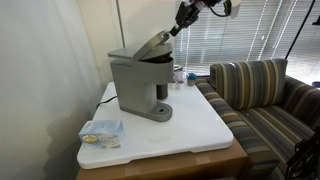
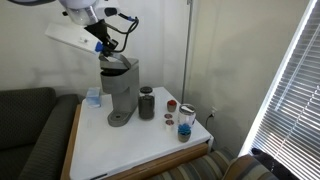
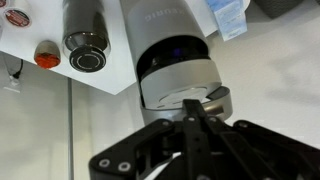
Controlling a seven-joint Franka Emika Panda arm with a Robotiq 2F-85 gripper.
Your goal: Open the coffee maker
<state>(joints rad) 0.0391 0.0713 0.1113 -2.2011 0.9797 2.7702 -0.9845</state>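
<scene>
Coffee maker (image 1: 140, 85); its lid (image 1: 150, 45) (grey) tilted up; claw (image 1: 175, 29) at lid's edge.

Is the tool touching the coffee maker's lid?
Touching. In the wrist view the tool is closed on the front edge of the lid.

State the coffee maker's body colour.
The coffee maker is grey, brew head dark; clearest in an exterior view.

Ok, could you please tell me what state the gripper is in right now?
Gripper: jaws closed, tips at the edge of the lid of the coffee maker; whether they pinch it cannot be told.
</scene>
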